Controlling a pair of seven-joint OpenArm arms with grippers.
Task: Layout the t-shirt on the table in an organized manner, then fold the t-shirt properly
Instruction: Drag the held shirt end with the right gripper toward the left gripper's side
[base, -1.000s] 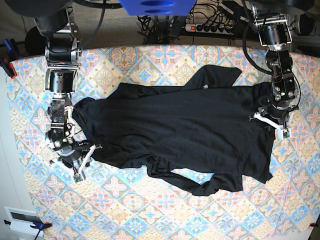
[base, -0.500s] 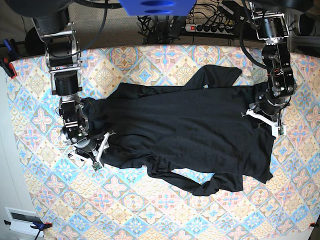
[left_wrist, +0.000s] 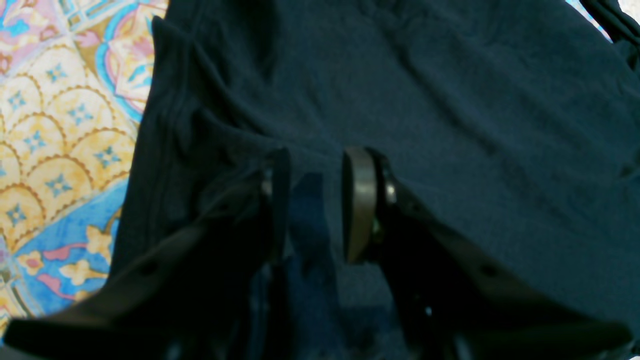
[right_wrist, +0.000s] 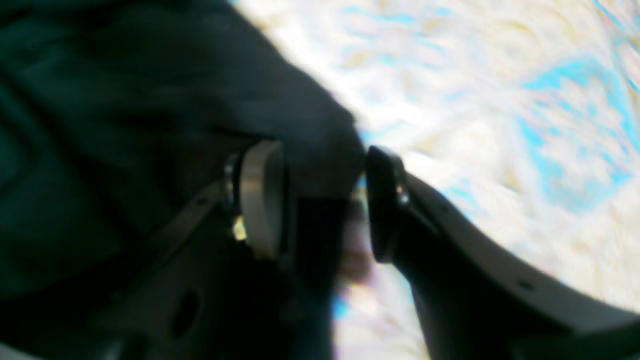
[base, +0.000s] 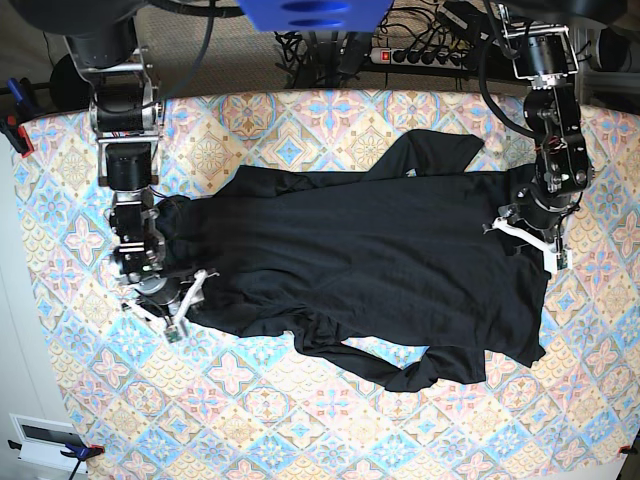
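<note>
The black t-shirt (base: 360, 260) lies spread across the patterned table (base: 300, 420), one sleeve (base: 440, 150) pointing to the back and a bunched one (base: 430, 368) at the front. My left gripper (base: 525, 243) is above the shirt's right end. In the left wrist view this gripper (left_wrist: 319, 160) is partly open over a raised fold of the t-shirt (left_wrist: 450, 100). My right gripper (base: 172, 305) is at the shirt's left end. The blurred right wrist view shows it (right_wrist: 322, 155) open, straddling the t-shirt's edge (right_wrist: 150, 100) over the table (right_wrist: 500, 100).
A power strip (base: 420, 55) and cables lie behind the table's back edge. A white box (base: 45, 440) sits off the front left corner. Bare cloth runs along the front of the table and at both ends.
My right gripper has opened and let go of the shirt's left end, shifting first right, then back a little. My left gripper moved slightly left and now holds still.
</note>
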